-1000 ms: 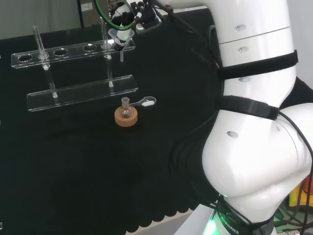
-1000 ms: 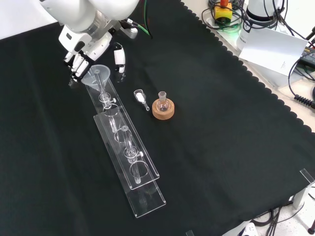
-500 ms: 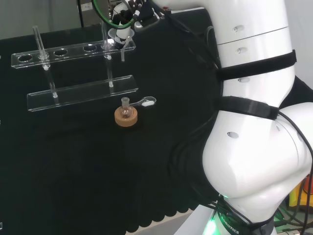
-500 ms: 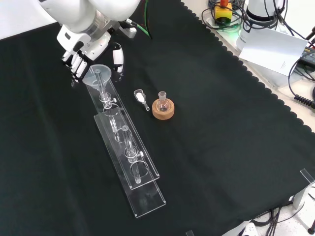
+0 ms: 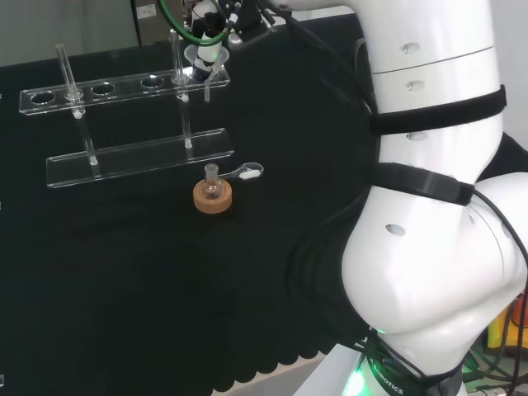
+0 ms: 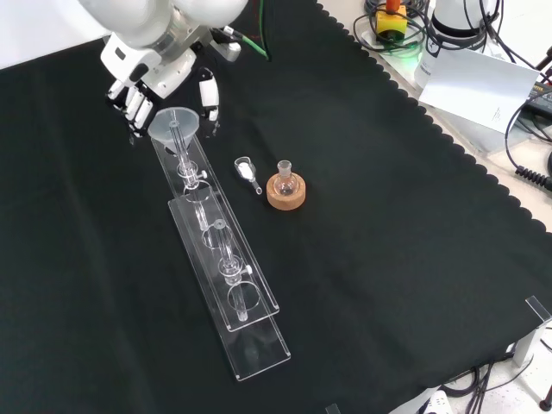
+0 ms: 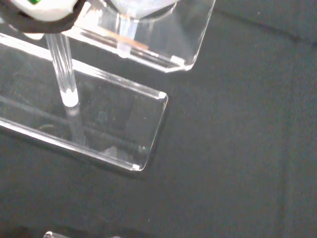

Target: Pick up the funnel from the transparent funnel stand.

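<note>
Robot hand: fingers behind funnel rim at stand end. Funnel: clear, light, slick, likely fragile; best gripped at cone, lifted straight up.

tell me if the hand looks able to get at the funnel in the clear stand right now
Probably yes. The hand is right at the funnel, which sits at the end hole of the stand, fingers behind its rim and the thumb beside it. Nothing stands between them.

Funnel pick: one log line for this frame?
phase: reaching | hand: part open at funnel | funnel stand: stem not clear of it | flask: untouched
</note>
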Robot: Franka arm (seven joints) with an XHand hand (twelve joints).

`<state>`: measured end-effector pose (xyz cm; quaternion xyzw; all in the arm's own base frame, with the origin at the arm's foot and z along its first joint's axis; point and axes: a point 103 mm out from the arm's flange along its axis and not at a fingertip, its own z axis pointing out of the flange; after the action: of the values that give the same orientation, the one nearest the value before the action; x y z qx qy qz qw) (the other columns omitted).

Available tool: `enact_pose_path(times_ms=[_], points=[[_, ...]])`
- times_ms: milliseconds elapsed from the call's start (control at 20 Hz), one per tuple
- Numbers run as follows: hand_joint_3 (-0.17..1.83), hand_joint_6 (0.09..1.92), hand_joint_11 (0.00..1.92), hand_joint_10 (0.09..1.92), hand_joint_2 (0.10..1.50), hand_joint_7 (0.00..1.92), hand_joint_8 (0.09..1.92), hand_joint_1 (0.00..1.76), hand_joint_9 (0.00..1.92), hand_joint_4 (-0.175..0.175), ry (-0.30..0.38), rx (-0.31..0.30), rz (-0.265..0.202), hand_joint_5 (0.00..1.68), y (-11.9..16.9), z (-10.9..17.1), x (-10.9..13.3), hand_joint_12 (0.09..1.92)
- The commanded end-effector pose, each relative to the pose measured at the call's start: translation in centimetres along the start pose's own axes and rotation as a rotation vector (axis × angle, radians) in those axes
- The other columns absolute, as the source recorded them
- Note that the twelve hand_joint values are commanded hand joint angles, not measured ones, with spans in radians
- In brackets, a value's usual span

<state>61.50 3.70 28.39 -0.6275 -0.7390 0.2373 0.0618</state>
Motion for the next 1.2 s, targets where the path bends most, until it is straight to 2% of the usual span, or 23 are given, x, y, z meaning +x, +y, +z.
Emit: enact_pose_path(times_ms=[50, 400, 750, 1200], points=[[0.43, 0.52, 0.10, 0.71, 0.71, 0.38, 0.84, 0.76, 0.60, -0.041, -0.015, -0.044, 0.009, 0.48, -1.2, -2.0, -0.5, 1.40], [0.44, 0.53, 0.10, 0.72, 0.70, 0.36, 0.83, 0.76, 0.60, -0.040, -0.043, -0.062, 0.035, 0.47, -3.9, -4.7, -1.0, 1.40], [0.44, 0.53, 0.10, 0.73, 0.70, 0.33, 0.83, 0.76, 0.62, -0.042, -0.055, -0.081, 0.059, 0.45, -7.8, -6.9, -1.2, 1.40], [0.45, 0.53, 0.10, 0.73, 0.70, 0.33, 0.83, 0.76, 0.65, -0.042, -0.072, -0.102, 0.081, 0.44, -13.2, -7.9, -1.0, 1.40]])
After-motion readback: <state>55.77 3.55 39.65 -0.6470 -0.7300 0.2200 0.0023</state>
